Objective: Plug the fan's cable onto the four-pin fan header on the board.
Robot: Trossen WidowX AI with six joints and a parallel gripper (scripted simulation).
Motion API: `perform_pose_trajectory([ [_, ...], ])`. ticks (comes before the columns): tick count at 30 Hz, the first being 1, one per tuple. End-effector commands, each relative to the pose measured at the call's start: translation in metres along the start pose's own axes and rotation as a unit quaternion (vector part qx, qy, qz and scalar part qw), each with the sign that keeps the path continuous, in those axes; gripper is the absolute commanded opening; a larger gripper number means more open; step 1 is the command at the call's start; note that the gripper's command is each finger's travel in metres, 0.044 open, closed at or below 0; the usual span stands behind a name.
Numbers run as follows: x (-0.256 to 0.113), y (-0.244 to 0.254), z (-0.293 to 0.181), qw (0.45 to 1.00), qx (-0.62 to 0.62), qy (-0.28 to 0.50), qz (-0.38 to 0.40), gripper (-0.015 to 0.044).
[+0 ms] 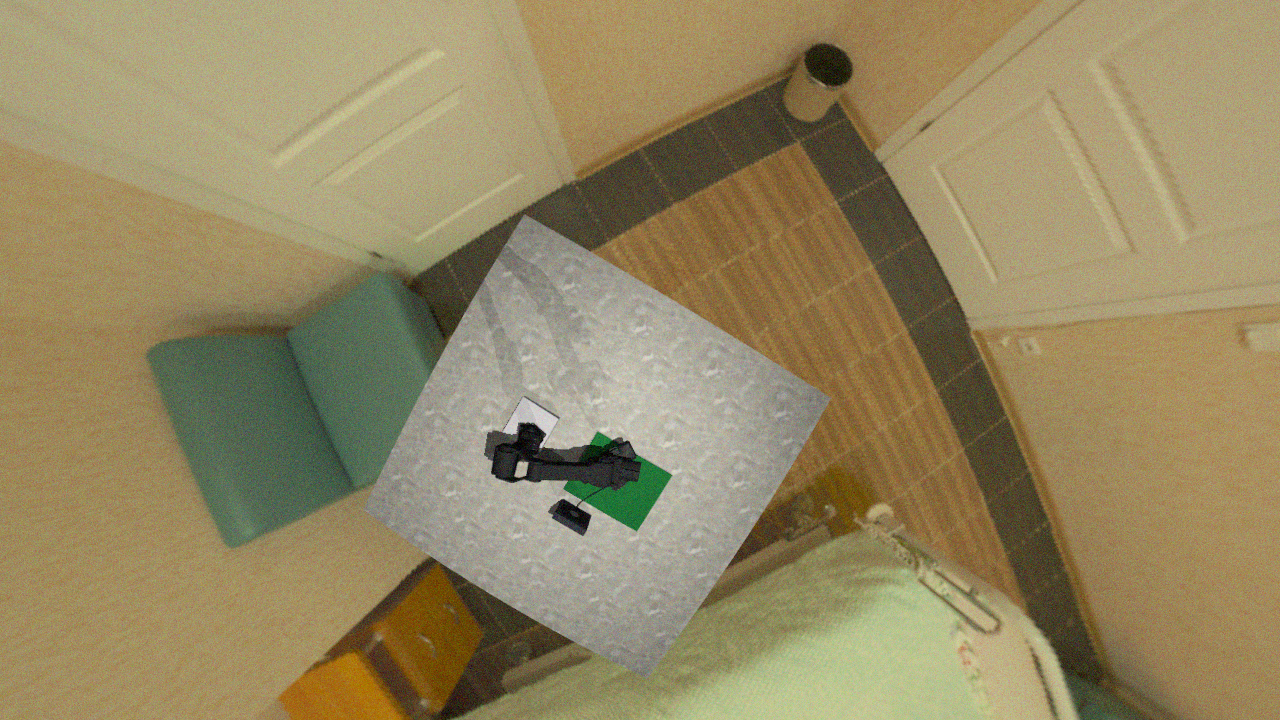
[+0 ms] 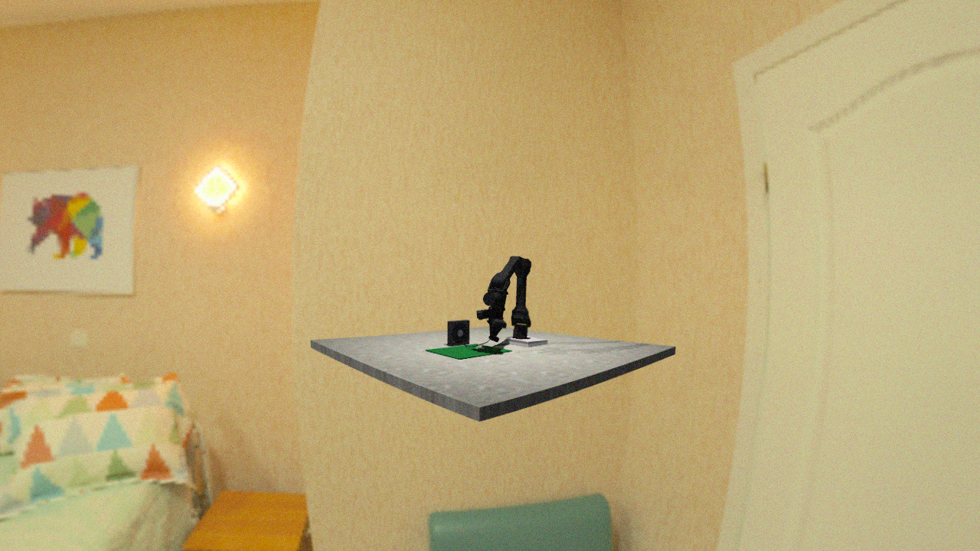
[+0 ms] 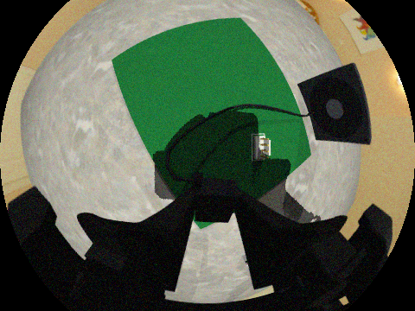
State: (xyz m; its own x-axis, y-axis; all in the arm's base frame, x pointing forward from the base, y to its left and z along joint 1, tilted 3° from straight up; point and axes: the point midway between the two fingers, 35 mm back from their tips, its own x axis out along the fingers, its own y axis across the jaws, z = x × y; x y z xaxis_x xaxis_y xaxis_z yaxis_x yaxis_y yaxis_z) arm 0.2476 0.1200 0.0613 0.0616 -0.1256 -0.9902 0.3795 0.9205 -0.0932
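My gripper (image 2: 494,338) (image 3: 215,192) is shut on the dark cable plug (image 3: 213,210), above the near edge of the green board (image 1: 643,499) (image 2: 455,352) (image 3: 190,65). The white four-pin header (image 3: 262,147) stands up from the board, ahead and to the right of the plug in the wrist view, apart from it. The black cable (image 3: 248,105) arches from the plug to the upright black fan (image 1: 570,516) (image 2: 457,333) (image 3: 346,104) beside the board. The plug's underside is hidden; the top view hides the fingertips under the arm.
The grey table top (image 1: 680,358) (image 2: 548,370) (image 3: 78,125) carries the board and fan. The arm's pale base plate (image 1: 539,417) (image 2: 538,341) lies near the board. The gripper's shadow covers part of the board around the header.
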Motion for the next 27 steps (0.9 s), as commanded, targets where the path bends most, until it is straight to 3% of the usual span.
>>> perform_pose_trajectory([
  [1,0.006,-0.001,-0.002,1.0,0.002,-0.021,-0.015,0.0],
  [27,0.028,0.001,-0.007,0.978,0.008,-0.195,-0.07,0.0],
])
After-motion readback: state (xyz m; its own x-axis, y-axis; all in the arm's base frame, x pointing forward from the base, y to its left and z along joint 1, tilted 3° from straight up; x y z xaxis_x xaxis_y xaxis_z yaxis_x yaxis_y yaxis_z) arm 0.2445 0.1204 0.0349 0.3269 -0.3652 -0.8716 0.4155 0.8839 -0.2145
